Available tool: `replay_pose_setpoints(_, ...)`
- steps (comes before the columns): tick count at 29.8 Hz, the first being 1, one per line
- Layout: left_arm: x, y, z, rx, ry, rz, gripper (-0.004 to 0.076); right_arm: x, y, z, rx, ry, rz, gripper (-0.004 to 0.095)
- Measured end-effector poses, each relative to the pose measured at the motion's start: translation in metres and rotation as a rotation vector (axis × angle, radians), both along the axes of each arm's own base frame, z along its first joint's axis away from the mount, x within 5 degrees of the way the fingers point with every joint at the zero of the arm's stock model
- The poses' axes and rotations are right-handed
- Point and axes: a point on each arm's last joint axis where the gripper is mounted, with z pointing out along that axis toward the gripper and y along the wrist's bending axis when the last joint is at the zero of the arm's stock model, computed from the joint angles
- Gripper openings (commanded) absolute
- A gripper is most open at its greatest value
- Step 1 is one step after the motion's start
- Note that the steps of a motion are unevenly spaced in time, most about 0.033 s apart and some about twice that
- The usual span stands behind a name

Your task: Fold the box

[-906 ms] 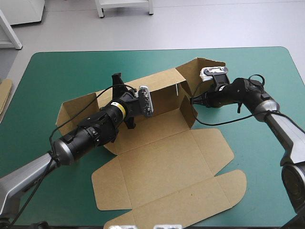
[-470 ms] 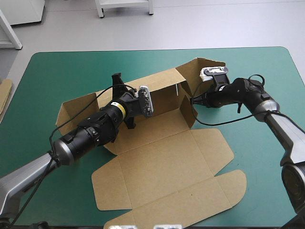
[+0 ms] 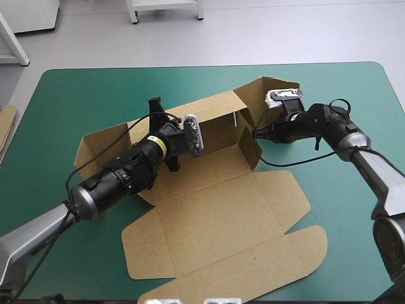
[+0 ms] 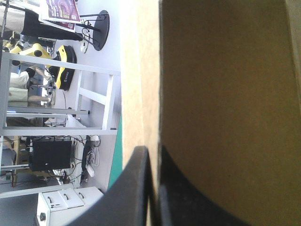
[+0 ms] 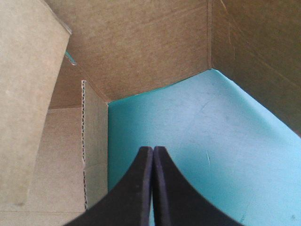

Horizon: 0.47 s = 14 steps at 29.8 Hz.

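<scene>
High view has the box (image 3: 215,209) sitting about mid-bench (image 3: 95,88). It's half built: the rear wall (image 3: 218,120) is stood up, while the front panels (image 3: 228,259) lie flat toward the near edge.

Left wrist view shows the left claw (image 4: 153,150) all but closed, with that rear wall pinched between the fingers, so it's gripping the box and propping the wall upright. The right claw (image 5: 153,149) is fully closed with nothing in it. Its tip is over bare teal-green cover, in the pocket at the box's right end, with the corner flap (image 5: 96,141) just beside it and more board rising ahead.

My read is that we're in the "get the right end squared up" step. Next move probably needs the right claw to nudge that corner flap inward against the wall while the left one keeps hold. If the left lets go, I'd bet the wall flops back down.

Compared with the earlier frames, basically nothing has changed. Both arms and the board look the same, and at most the right arm has shifted a hair.
</scene>
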Motion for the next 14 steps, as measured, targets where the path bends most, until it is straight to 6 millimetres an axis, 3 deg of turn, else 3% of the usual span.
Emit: replay_pose_setpoints(14,-0.0028,0.0008,-0.0043,0.003,0.003,-0.017,-0.0009,0.0041,0.0004,0.0027,0.003,-0.026,-0.007,-0.0013)
